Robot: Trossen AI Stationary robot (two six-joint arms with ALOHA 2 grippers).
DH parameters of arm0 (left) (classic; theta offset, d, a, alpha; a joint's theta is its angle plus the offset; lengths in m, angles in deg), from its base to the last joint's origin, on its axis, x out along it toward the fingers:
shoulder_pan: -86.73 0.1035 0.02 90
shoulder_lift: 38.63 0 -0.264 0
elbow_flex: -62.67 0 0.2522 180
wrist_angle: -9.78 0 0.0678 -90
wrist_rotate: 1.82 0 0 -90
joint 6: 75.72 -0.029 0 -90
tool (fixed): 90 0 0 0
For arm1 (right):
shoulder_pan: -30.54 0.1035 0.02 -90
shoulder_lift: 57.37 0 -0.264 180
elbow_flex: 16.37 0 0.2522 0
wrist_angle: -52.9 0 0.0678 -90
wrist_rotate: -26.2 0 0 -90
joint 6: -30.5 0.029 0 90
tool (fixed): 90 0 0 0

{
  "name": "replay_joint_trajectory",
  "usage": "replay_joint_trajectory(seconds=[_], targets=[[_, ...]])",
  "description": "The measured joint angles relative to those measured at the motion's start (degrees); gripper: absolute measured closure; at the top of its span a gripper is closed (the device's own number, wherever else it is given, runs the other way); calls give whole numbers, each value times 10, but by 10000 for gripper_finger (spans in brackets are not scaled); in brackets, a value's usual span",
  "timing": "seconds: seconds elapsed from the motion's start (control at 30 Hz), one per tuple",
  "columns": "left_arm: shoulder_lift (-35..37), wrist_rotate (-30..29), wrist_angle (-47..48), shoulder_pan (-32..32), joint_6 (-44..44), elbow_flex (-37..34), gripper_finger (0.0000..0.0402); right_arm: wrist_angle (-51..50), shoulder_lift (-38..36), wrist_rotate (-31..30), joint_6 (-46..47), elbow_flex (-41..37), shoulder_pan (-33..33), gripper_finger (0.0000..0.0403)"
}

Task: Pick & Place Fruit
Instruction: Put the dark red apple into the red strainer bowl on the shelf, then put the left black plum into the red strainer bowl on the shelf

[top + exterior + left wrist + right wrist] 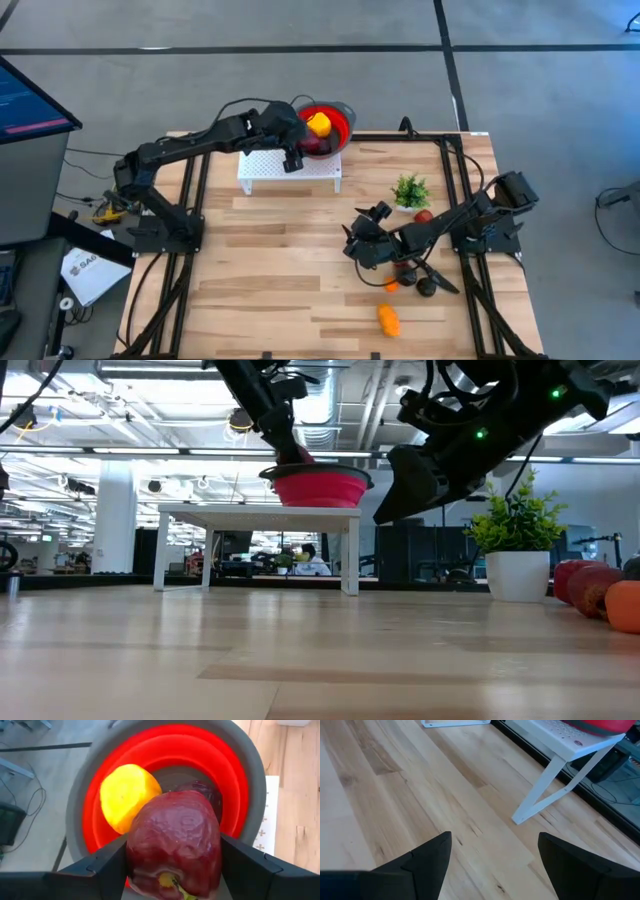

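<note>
The left claw (172,870) is clenched on a maroon fruit (174,842) right above the red bowl (92,805) holding a yellow fruit (127,795), seemingly poised for dropping it in, while the right claw (492,857) hangs released over the counter (280,270).

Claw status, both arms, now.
Left claw: shut on the dark red toy apple, above the red collapsible bowl.
Right claw: open, empty, over the wooden table.

A glossy maroon apple (172,842) hangs over the smooth red bowl (235,775); pale wooden table (270,270).
</note>
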Motion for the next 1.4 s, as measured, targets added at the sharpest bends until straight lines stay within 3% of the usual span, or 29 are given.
replay_joint_trajectory(seconds=[0.27, 0.67, 0.97, 1.07, 1.23, 1.4], targets=[[0, 11, -1, 5, 16, 0, 131, 0, 0, 0, 1, 0, 11, 111], [6, 21, -3, 19, 44, -1, 37, 5, 0, 0, 2, 0, 11, 111], [67, 20, -8, 4, 80, 0, 27, 4, 0, 24, 2, 0, 11, 111], [97, 18, -10, -22, 110, -4, 33, 4, 0, 53, 2, 0, 8, 111], [154, 20, -47, -107, 167, -73, 52, -8, -24, 28, -7, 0, 47, 111], [197, 17, -225, -226, 211, -222, 75, -57, -72, 49, -33, 0, 110, 111]])
